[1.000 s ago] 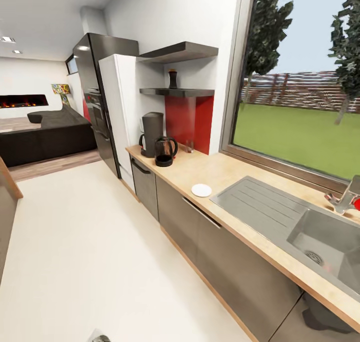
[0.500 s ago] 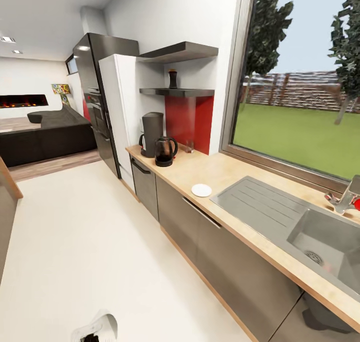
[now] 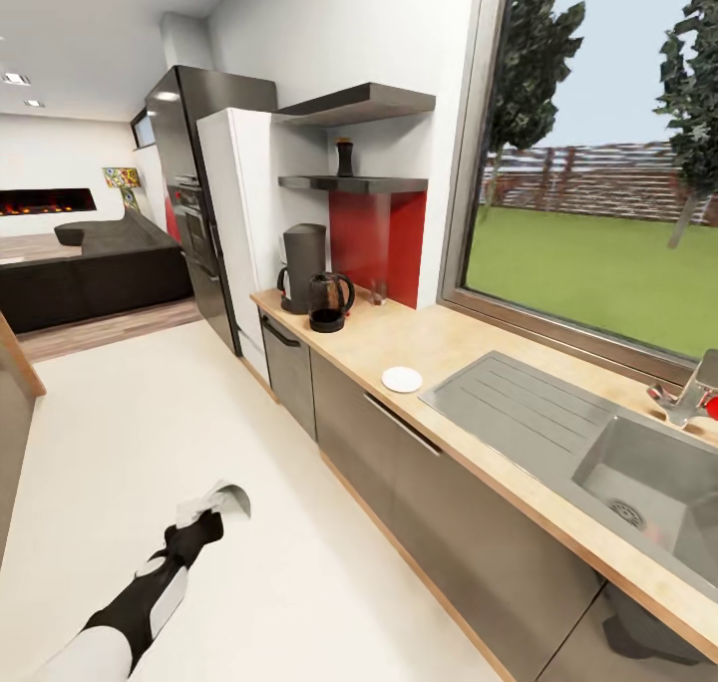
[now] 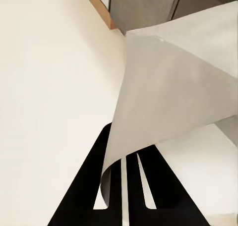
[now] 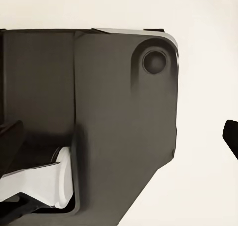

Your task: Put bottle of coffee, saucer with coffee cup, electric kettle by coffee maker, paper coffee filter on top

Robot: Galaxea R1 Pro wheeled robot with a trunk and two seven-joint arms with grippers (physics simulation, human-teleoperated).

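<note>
Low in the head view, my left gripper (image 3: 211, 508) hangs over the floor, shut on a white paper coffee filter (image 3: 221, 495). The left wrist view has the curled filter (image 4: 163, 102) pinched between the black fingers (image 4: 82, 196). At the far end of the countertop (image 3: 449, 348) stands the dark coffee maker (image 3: 302, 266), with the black electric kettle (image 3: 328, 302) just in front of it. The dark bottle of coffee (image 3: 344, 157) is on the lower wall shelf (image 3: 354, 183). A white saucer (image 3: 402, 379) lies mid-counter. My right gripper (image 5: 119, 137) looks open, black tips at the frame's sides.
A steel sink (image 3: 638, 473) with a drainboard and tap takes the near counter under a large window. A white fridge (image 3: 239, 223) and a dark oven tower stand past the counter's far end. A small clear glass (image 3: 378, 291) sits by the red backsplash. My own dark base (image 5: 109, 117) is below the right wrist.
My left arm has risen from the bottom edge of the head view, carrying the filter forward over the floor. Nothing on the counter has moved.
</note>
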